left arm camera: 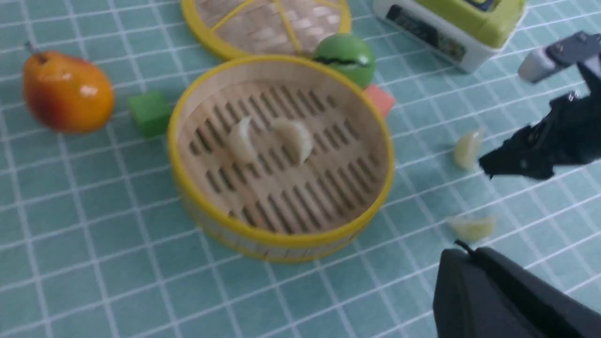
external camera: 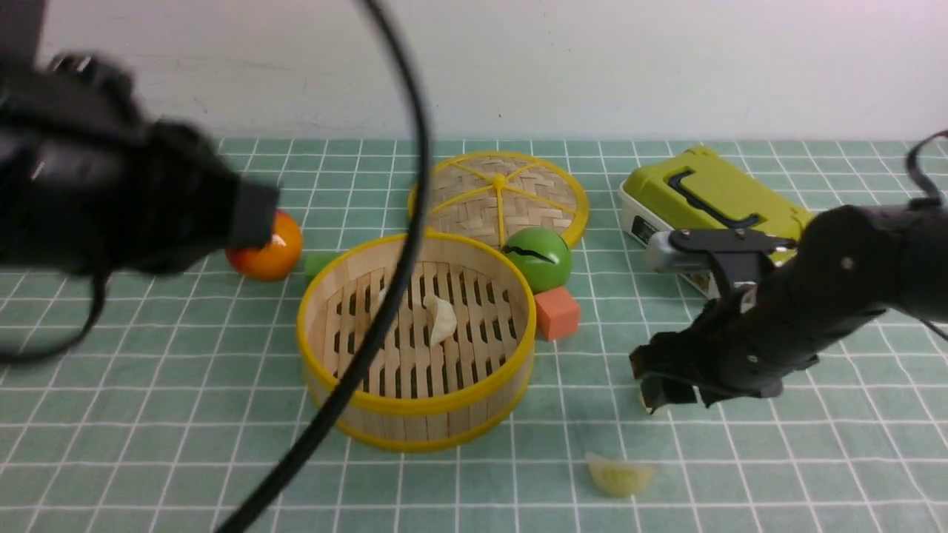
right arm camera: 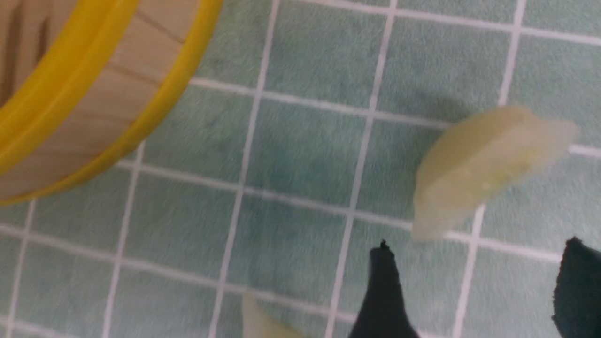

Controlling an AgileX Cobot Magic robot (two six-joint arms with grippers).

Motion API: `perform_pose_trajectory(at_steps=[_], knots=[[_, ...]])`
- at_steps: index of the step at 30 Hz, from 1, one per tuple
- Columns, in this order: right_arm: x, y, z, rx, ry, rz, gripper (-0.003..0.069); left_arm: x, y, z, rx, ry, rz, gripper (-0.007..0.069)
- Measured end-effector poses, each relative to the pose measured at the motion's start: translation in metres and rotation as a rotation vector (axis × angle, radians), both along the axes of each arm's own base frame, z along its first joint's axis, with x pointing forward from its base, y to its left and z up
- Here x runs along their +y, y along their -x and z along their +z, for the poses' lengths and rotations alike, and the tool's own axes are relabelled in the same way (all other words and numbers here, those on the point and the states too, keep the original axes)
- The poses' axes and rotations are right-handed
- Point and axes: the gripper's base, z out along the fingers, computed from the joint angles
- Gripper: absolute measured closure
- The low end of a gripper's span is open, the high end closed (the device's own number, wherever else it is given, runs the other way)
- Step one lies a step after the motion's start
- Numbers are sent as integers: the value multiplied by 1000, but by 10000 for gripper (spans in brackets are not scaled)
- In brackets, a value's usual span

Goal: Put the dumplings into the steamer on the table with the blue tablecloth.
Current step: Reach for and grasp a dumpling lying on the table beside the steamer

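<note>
The steamer stands mid-table on the blue tablecloth. Two dumplings lie on its slatted floor; in the front view one shows fully and a black cable partly hides the other. Two more dumplings lie on the cloth to the steamer's right, one near the front and one just ahead of my right gripper. That gripper is open, empty and low over the cloth. My left gripper is shut, empty and held high at the left.
The woven lid lies behind the steamer. A green ball and an orange-red block sit at its right rear. An orange pear and a green block are left. A lime-green box is back right.
</note>
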Motion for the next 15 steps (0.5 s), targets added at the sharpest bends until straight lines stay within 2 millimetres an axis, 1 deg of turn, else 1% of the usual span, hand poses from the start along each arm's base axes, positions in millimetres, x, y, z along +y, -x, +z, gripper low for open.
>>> perform_pose_trajectory(at_steps=[1,2,5,7,11,14,15], knots=[[0,-2,-1,3,1,-2,195,5,6,-3,-8,0,8,638],[4,-14,-12,17,13,-7,195,18,19,-25,10,-40,47,638],[8,-27,-22,23,25,-5,195,36,38,-50,50,-89,106,638],[10,-35,-24,11,33,0,196,48,49,-65,78,-127,143,638],[11,-41,-32,3,56,14,231,61,61,-81,92,-185,180,638],[10,-43,-33,-5,71,25,314,68,66,-90,98,-228,198,638],[10,-43,-33,-4,72,26,321,69,66,-92,102,-237,200,638]])
